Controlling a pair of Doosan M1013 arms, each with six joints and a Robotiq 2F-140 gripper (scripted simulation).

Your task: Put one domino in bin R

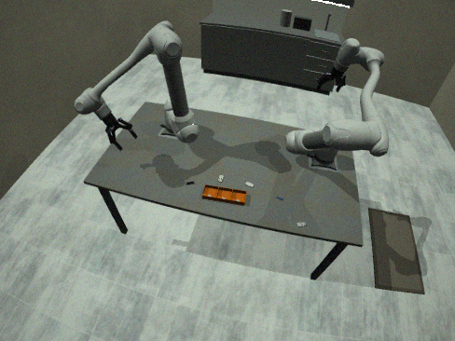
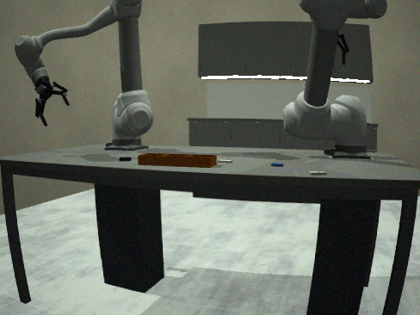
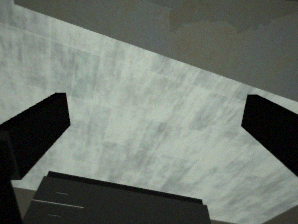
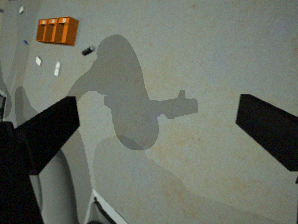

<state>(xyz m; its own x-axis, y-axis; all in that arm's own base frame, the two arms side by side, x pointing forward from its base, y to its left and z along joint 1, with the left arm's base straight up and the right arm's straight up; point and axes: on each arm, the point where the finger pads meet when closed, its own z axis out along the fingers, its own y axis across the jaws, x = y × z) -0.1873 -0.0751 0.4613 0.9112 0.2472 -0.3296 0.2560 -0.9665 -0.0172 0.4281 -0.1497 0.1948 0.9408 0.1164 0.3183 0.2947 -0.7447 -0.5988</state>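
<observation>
The orange row of three bins (image 1: 225, 201) (image 2: 176, 160) (image 4: 73, 32) stands flat near the table's front edge; its small labels are unreadable. Behind it lie a white marked piece (image 1: 221, 178) (image 4: 57, 68) and a white piece (image 1: 249, 184) (image 2: 225, 161) (image 4: 38, 61). Another white marked piece (image 1: 301, 225) (image 2: 318, 172) (image 4: 21, 9) lies at the front right. Which are dominoes is too small to tell. My right gripper (image 1: 129, 143) (image 2: 57, 114) (image 4: 158, 110) is open and empty, high over the table's left part. My left gripper (image 1: 329, 88) (image 3: 156, 110) is open and empty, behind the table.
A small black object (image 1: 189, 183) (image 2: 125, 158) (image 4: 88, 50) lies left of the bins, and a small blue one (image 1: 280, 198) (image 2: 276, 164) (image 4: 25, 42) to their right. Both arm bases stand at the table's back. A kitchen counter (image 1: 261, 53) stands behind.
</observation>
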